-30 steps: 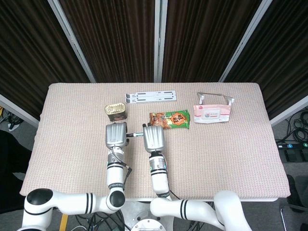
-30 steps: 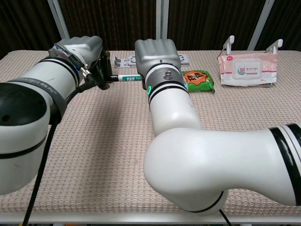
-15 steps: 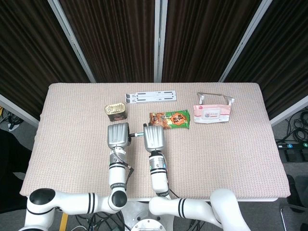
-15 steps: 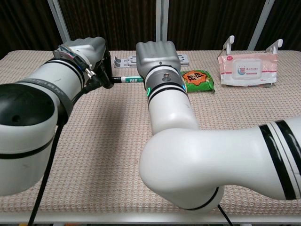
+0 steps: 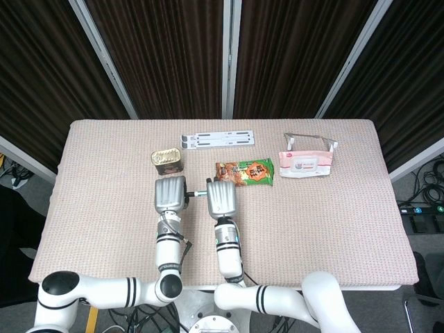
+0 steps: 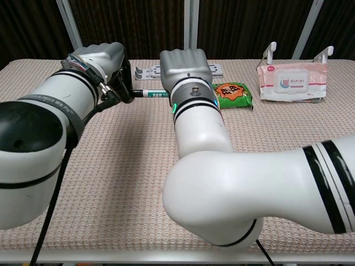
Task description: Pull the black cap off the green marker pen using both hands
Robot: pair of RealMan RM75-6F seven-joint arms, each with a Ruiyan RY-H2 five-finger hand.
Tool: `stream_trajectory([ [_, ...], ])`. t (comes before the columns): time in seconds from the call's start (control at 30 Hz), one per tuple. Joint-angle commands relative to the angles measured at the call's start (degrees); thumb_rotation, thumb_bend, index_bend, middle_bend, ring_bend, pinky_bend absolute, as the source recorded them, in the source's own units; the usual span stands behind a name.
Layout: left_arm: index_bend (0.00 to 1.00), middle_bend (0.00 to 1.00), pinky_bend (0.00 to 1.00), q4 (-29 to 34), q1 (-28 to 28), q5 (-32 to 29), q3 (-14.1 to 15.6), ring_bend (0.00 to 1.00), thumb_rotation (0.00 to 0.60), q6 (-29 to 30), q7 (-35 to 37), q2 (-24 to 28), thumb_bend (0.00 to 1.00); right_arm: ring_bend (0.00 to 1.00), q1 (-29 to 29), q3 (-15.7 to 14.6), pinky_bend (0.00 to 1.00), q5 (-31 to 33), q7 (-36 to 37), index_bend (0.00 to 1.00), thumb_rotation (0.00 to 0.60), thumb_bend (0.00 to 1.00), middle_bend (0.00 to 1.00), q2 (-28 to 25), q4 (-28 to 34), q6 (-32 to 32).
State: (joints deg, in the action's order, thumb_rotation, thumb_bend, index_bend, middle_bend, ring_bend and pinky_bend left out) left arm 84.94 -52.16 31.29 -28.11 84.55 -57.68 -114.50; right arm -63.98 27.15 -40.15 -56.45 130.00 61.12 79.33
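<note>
here the black cap (image 6: pixel 128 93) is gripped by the left hand (image 6: pixel 105 64), and the green marker pen (image 6: pixel 155 94) by the right hand (image 6: pixel 184 65).

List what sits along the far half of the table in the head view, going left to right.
Tin can → white folding stand → green snack packet → wet wipes pack.

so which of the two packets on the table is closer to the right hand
The green snack packet, lying just beyond the right hand. The pink wet wipes pack sits further off to the right, by the metal stand.
</note>
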Motion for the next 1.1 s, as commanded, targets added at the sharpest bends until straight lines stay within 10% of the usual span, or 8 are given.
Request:
stream_trajectory([
  [0.03,0.63,0.66,0.67,1.48,1.42,1.52,0.75,0.6,0.6,-0.54,2.67,1.24,0.33,0.74,0.7,0.28,0.81,-0.5,0.0,0.6,0.6,0.33,0.56,-0.18,0.33,0.26],
  [0.63,0.64,0.68,0.68,13.07,15.57,9.95,9.97,0.62,0.6,1.72,16.55,13.9,0.33,0.74,15.64,-7.68,0.81,-6.16,0.16,0.6,0.6,0.33,0.56,-11.18,18.95,8.72],
  [1.1,0.61,0.57,0.59,2.43,21.26,19.54,19.39,0.51,0.6,-8.7,33.27,12.34,0.29,0.74,26.86,-17.09,0.81,-7.68,2.69,0.6,0.6,0.32,0.54,-16.48,24.18,9.72],
])
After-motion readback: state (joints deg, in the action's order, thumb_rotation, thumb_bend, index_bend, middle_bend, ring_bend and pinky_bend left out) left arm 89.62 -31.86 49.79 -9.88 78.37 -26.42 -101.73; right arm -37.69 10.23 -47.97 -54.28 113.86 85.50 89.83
